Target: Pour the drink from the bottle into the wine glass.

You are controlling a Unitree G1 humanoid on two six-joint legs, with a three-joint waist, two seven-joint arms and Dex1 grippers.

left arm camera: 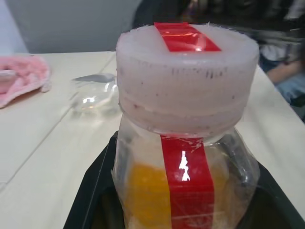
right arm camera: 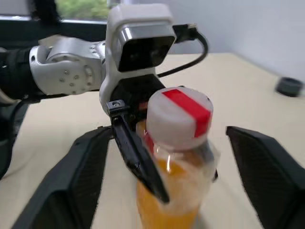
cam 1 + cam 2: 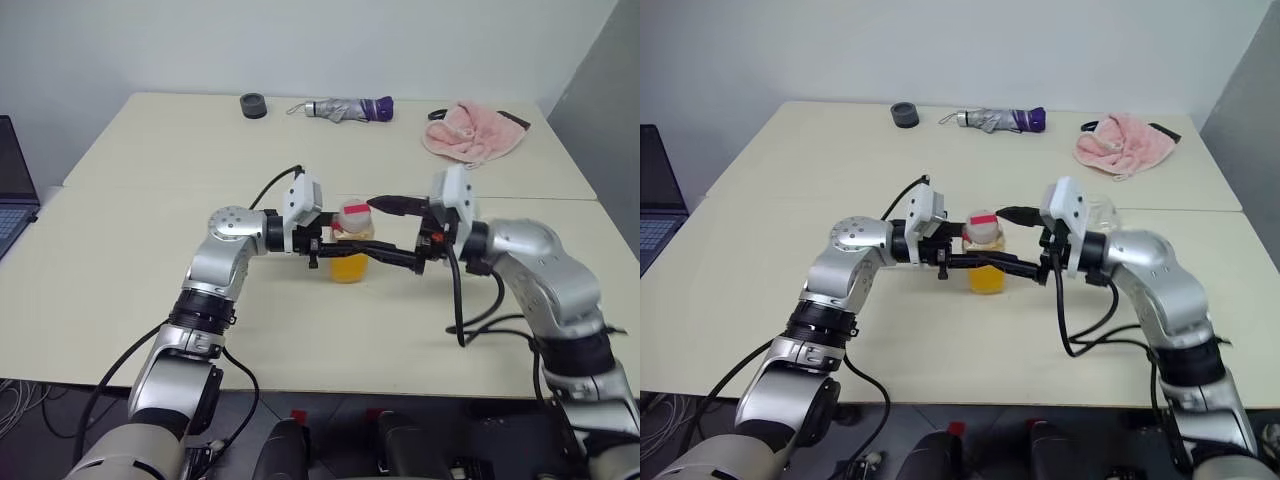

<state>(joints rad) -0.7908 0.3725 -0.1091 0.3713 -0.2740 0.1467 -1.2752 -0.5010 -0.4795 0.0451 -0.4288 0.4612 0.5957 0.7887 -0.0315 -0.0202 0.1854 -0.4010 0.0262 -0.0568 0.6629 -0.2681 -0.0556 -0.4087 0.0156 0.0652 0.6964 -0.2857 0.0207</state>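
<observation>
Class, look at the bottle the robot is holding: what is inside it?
The bottle holds orange drink in its lower part, and the cap is still on. A red label strip hides part of the drink.

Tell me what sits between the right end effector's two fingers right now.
The bottle stands in the gap of the right end effector, touching neither spread finger, cap on; the left end effector grips it. The right wrist view shows this best.

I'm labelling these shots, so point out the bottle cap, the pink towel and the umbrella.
cap (image 2: 178, 117), right wrist view, on its side wall
towel (image 3: 473, 131), left eye view, middle of the cloth
umbrella (image 3: 350, 108), left eye view, on the folded grey canopy
</observation>
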